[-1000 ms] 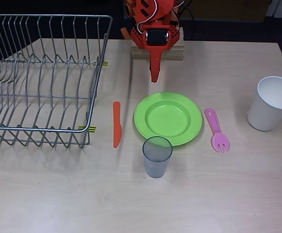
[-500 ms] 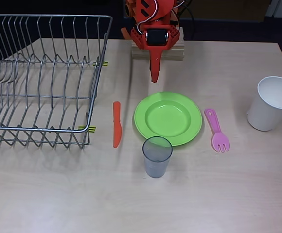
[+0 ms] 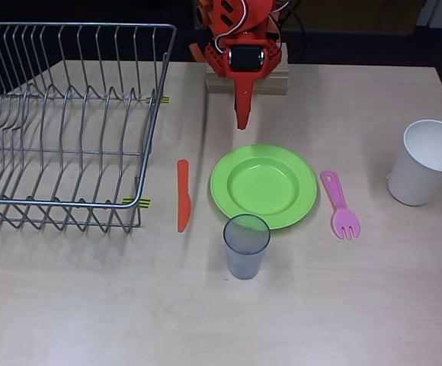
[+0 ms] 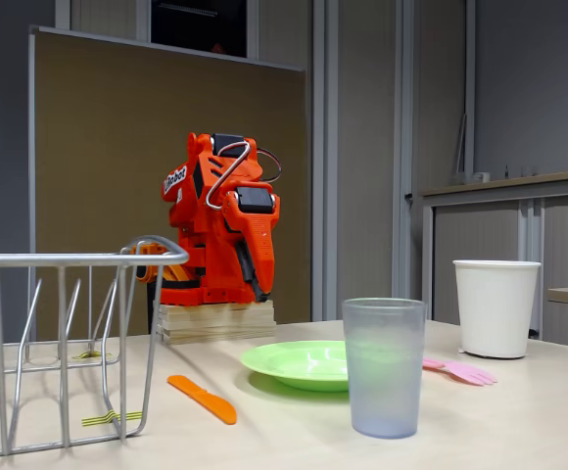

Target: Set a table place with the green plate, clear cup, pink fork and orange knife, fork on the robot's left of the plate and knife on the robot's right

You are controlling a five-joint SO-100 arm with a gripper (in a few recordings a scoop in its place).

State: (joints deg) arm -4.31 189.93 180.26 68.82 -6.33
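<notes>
You have one of each on the table (image 3: 373, 305): one green plate (image 3: 264, 186), one clear cup (image 3: 245, 245), one pink fork (image 3: 340, 204), one orange knife (image 3: 183, 195), plus one white cup (image 3: 428, 162) and one wire dish rack (image 3: 61, 126).

In the overhead view the green plate sits mid-table, with the orange knife lying just to its left, apart from it, blade toward the near edge. The pink fork lies just to the plate's right, tines toward the near edge. The clear cup stands upright at the plate's near rim; you cannot tell from above whether it touches. The white cup stands well to the right, and the rack takes up the far left.

The robot (image 3: 240, 38) is folded on a wooden block (image 3: 245, 80) at the far edge, its gripper (image 3: 242, 122) pointing toward the plate with nothing in it, the fingers drawn together to a single point as far as you can see.

The fixed view gives you what the overhead cannot: the gripper (image 4: 259, 290) hangs above the table surface, off everything. There the clear cup (image 4: 383, 366) stands nearest the camera, overlapping the green plate (image 4: 294, 361); the orange knife (image 4: 204, 399) lies flat, and the pink fork (image 4: 460, 370) shows in part behind the cup. The white cup (image 4: 497, 306) stands upright at right.
</notes>
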